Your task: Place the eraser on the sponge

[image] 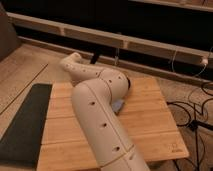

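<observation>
- arm [100, 127]: white, runs from bottom centre up across the table [150, 132], bends at frame centre and covers much of the board.
- gripper: hidden from me under the arm's bend at frame centre; jaws fully closed; what they clamp, if anything, I cannot tell.
- sponge [118, 105]: only a pale blue sliver shows, at the arm's right edge just below the bend.
- eraser: I cannot see it; where it lies relative to the gripper is hidden.
- mat [25, 125]: dark, left of the table.
</observation>
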Available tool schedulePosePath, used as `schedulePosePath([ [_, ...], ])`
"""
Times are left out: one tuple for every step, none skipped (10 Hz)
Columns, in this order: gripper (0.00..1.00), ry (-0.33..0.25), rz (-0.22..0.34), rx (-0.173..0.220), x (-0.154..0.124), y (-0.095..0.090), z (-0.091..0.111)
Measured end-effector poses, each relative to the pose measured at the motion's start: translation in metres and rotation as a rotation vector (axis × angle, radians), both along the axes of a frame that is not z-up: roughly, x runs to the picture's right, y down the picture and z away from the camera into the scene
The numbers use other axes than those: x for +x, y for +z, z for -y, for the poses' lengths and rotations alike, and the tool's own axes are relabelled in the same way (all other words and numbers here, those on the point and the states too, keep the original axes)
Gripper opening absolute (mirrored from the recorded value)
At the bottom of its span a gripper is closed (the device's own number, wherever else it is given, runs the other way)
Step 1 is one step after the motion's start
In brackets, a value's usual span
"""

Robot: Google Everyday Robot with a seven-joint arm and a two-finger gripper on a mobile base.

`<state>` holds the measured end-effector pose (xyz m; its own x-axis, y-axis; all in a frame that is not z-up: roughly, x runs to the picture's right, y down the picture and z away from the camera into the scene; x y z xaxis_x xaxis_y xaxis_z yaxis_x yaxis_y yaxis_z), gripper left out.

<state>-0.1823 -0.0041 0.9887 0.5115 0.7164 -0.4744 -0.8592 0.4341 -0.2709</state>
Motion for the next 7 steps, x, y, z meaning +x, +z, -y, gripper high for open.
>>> schedulePosePath([
  [0.0,0.001,0.025,0.024,-0.01,-0.007,0.009],
  [0.0,0.003,0.044,0.045,-0.017,-0.015,0.017],
  [0.0,0.014,0.071,0.08,-0.026,-0.032,0.03],
  [0.0,0.024,0.08,0.105,-0.027,-0.044,0.038],
  [0.0,0.04,0.076,0.132,-0.02,-0.058,0.044],
  [0.0,0.064,0.057,0.159,-0.004,-0.072,0.047],
  [0.0,0.083,0.037,0.173,0.01,-0.081,0.047],
])
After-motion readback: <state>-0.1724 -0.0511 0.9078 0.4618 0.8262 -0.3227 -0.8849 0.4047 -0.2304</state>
